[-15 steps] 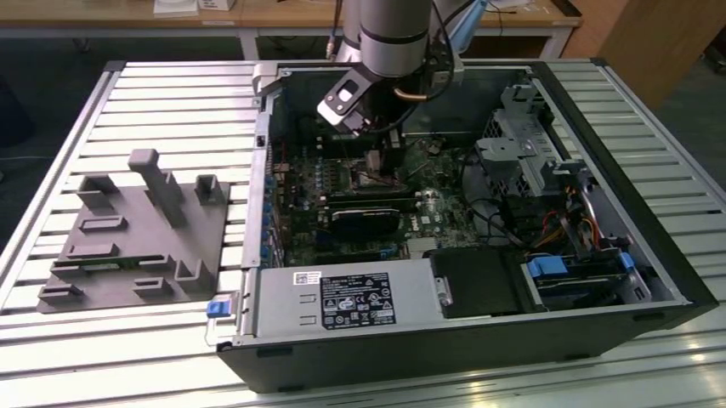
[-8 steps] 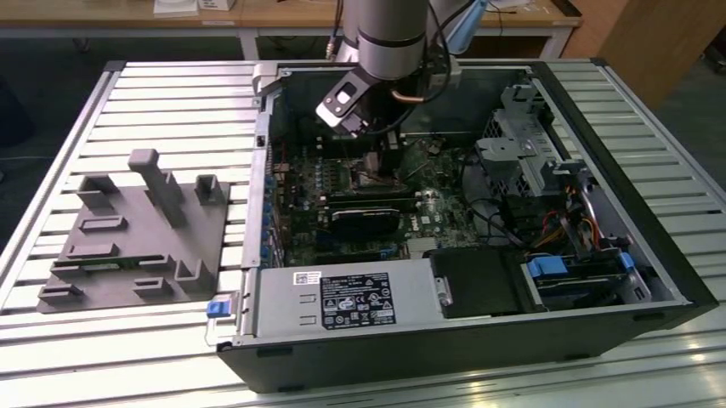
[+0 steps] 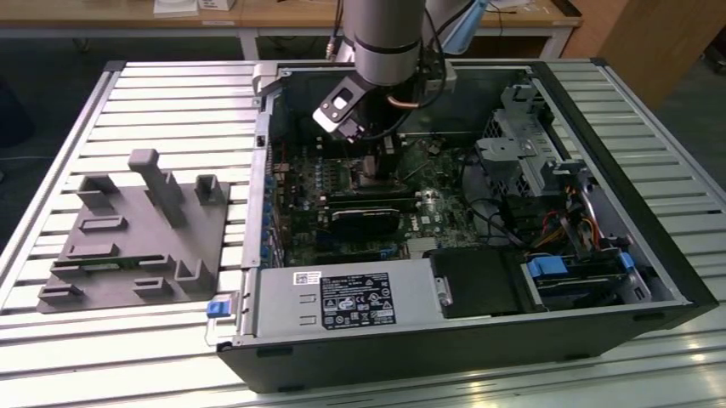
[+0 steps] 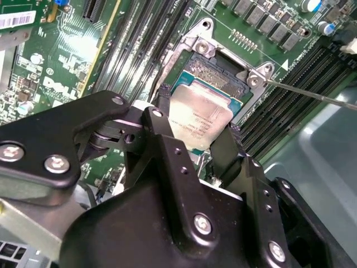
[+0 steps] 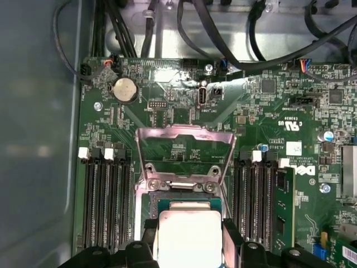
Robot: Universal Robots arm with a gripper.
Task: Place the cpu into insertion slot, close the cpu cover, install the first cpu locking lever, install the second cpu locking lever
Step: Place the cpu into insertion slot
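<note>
The arm [image 3: 386,34] reaches down into the open computer case [image 3: 454,348]. In the second wrist view the gripper [image 4: 198,114] is pressed together on the cpu [image 4: 205,121], its two black fingers [image 4: 163,103] pinching the chip by two opposite edges with the pale metal face up. The chip sits right over the insertion slot [image 4: 217,75]. The far part of the slot's dark centre shows uncovered beyond the chip's edge, and I cannot tell whether the chip is touching the slot or hanging just above it. In the first wrist view the cover [image 5: 184,134] stands swung back on its hinge, away from the slot and over the green circuit board [image 5: 251,111]. A thin metal lever [image 4: 312,96] stands clear beside the slot. The chip looks light, stiff and flat. Its smooth metal top and thin edges probably give little for the fingers to bite on, so it could slip or tilt if the hold were uneven. The slot's contacts are likely delicate, and the underside of the chip should not be scraped across them. The sound place to hold it is where it is held now, on the side edges, level, with the face and underside left alone.
</note>
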